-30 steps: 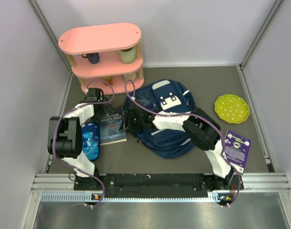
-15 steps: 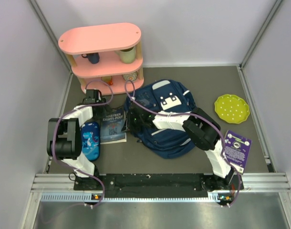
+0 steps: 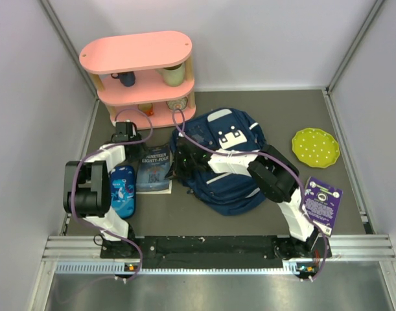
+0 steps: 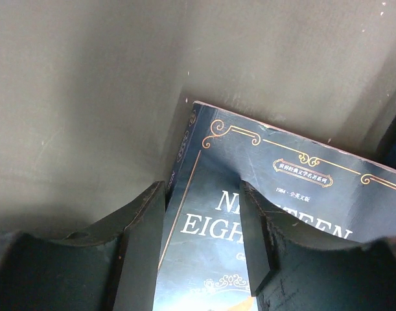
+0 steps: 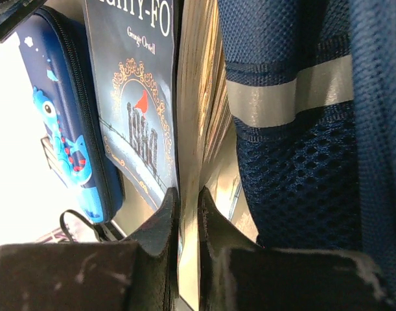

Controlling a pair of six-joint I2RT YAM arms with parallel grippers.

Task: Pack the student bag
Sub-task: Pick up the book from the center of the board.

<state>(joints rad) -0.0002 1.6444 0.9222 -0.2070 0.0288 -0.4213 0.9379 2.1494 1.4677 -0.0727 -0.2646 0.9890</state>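
The bag (image 3: 233, 188) lies flat in the middle of the table (image 3: 262, 116), its mesh side and pale stripe just beside the book (image 3: 153, 172). The right gripper (image 5: 186, 197) reaches in between the two, its jaws squeezed nearly together on the book's page edge, the side facing the bag. The left gripper (image 4: 201, 194) sits at the book's far corner with its jaws partly apart and gripping nothing: one finger is on the table outside the spine, the other over the cover. A blue case (image 3: 122, 190) lies along the book's other side.
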